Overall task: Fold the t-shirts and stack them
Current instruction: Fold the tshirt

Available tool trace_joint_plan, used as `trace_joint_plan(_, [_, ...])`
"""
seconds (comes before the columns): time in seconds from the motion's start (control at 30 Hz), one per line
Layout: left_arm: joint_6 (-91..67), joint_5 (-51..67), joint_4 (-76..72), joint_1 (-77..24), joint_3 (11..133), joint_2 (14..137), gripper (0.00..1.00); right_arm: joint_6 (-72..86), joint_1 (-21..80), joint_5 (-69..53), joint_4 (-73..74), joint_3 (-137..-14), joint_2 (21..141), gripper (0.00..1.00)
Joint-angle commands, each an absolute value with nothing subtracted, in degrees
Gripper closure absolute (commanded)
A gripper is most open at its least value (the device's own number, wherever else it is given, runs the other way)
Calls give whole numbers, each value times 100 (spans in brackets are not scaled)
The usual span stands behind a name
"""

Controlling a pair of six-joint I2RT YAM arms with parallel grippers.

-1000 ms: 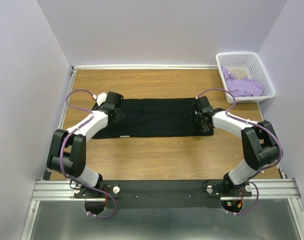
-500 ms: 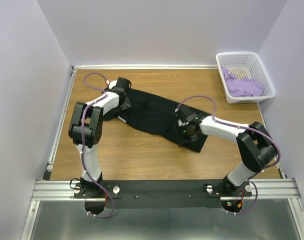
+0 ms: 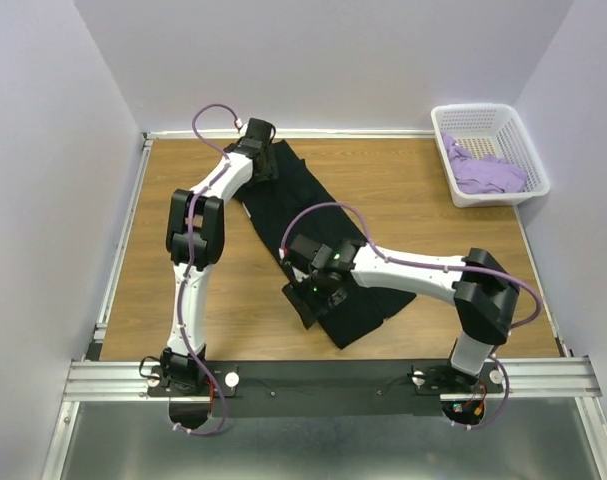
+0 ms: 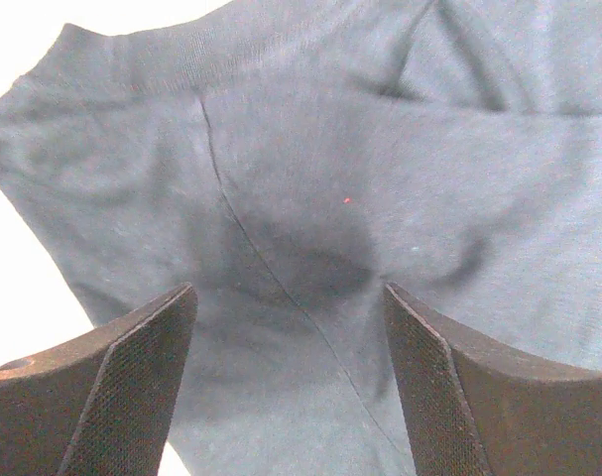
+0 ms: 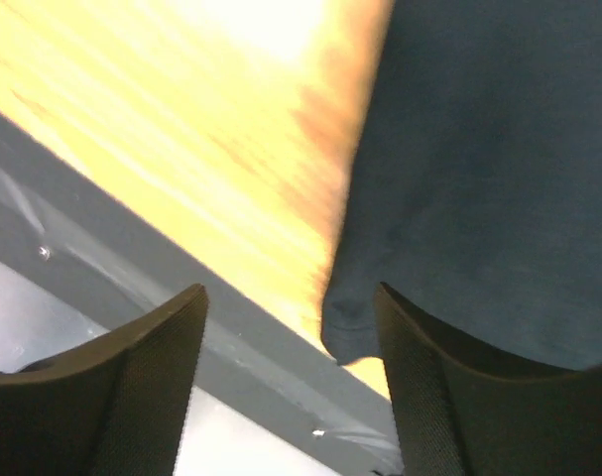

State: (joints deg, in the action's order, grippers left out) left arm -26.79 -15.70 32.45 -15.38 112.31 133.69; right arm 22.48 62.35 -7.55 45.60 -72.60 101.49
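Stretching diagonally, the creased black t-shirt (image 3: 280, 200) lies under released left end effector (image 4: 291, 297) and released right end effector (image 5: 291, 297)

Top view: right arm (image 3: 403, 268) is covering the middle of the black shirt (image 3: 283, 200); left gripper (image 3: 266, 166) is hiding its far end. Right wrist cam: table (image 5: 211, 129) is showing up blurred.

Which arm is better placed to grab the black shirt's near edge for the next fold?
Right, likely. The right gripper is open over the near end of the black t-shirt; the left gripper is open at its far end.
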Motion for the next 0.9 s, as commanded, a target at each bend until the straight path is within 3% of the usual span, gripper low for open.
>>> trace_joint_plan(0.0, [-2601,-1626,3296,-1529,11111,12570,15,2241,5907,394,5097,-7392,9739,23])
trace_joint_plan(0.13, [-3057,-1811,3085,-1634,10294,11350,15,2057,5204,554,5045,-6900,9335,18])
trace_joint_plan(0.33, [-3507,-1626,2770,-2091,9124,10706,15,1776,4492,510,4642,-6373,9229,16])
trace_joint_plan(0.53, [-3674,-1792,2654,-2399,8780,11311,14,1714,4315,316,4333,-5986,9369,16])
trace_joint_plan(0.87, [-3498,-1925,2865,-2391,9676,12524,14,1784,4298,-350,4280,-5757,9641,16])
